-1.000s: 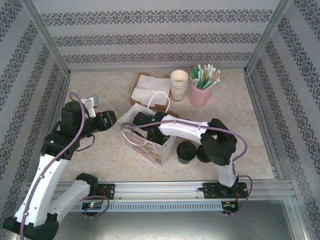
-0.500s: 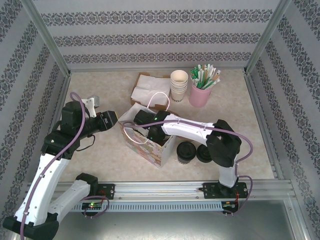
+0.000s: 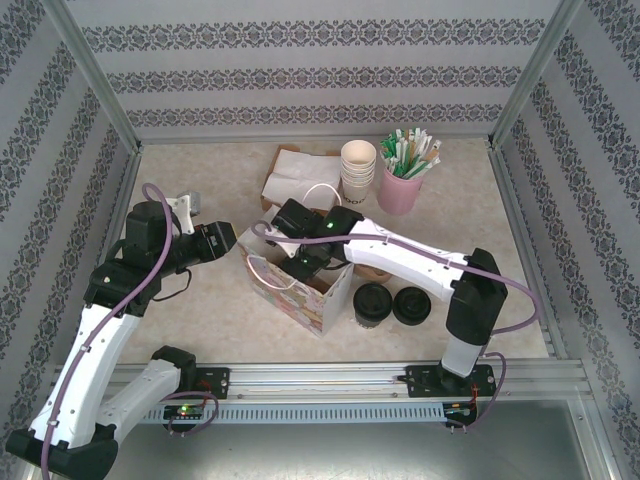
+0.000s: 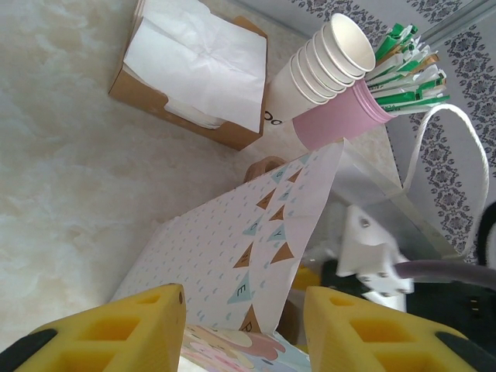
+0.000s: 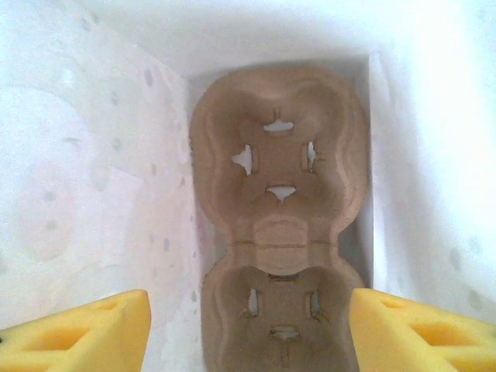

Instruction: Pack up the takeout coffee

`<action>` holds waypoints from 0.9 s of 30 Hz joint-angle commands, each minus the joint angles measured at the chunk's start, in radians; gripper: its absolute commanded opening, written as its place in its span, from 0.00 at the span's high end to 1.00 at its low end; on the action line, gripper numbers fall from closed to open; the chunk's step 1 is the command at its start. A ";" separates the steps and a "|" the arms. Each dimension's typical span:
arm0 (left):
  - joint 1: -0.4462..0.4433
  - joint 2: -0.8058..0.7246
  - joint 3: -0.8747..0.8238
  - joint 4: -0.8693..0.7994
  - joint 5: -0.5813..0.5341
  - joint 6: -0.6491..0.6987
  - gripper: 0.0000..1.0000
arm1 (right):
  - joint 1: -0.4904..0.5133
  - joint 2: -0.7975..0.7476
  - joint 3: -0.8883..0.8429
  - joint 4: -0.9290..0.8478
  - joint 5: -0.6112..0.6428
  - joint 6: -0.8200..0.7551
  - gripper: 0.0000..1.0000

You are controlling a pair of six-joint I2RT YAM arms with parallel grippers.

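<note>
Right gripper [image 5: 248,310]: fingers wide apart, empty, down inside the paper bag [image 3: 300,292].
Left gripper [image 4: 245,318]: jaws partly open in the air beside the bag, empty.
Cup carrier [image 5: 275,178]: on the bag's floor, near end cut off.
Takeout coffee [image 3: 372,303]: upright on the table [image 3: 200,320], just beside the bag, body mostly under its lid.
Surface: cream, marbled.
Walls [image 3: 320,75]: striped, patterned.

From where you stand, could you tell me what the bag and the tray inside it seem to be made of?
The tray looks like moulded paper pulp: matte brown, soft pressed contours, rough-edged slots. The bag seems thin printed paper: matte, sharply creased folds, plain white inside.
</note>
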 commanded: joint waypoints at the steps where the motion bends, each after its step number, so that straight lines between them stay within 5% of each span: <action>1: -0.012 -0.003 0.015 -0.013 0.012 -0.012 0.55 | 0.008 -0.050 0.061 -0.053 -0.002 0.023 0.32; 12: -0.011 -0.005 0.016 -0.013 0.006 -0.011 0.55 | 0.008 -0.088 0.240 -0.179 0.033 0.027 0.33; 27: -0.010 0.001 0.016 -0.005 0.010 -0.006 0.55 | 0.008 -0.206 0.267 -0.184 0.141 0.036 0.43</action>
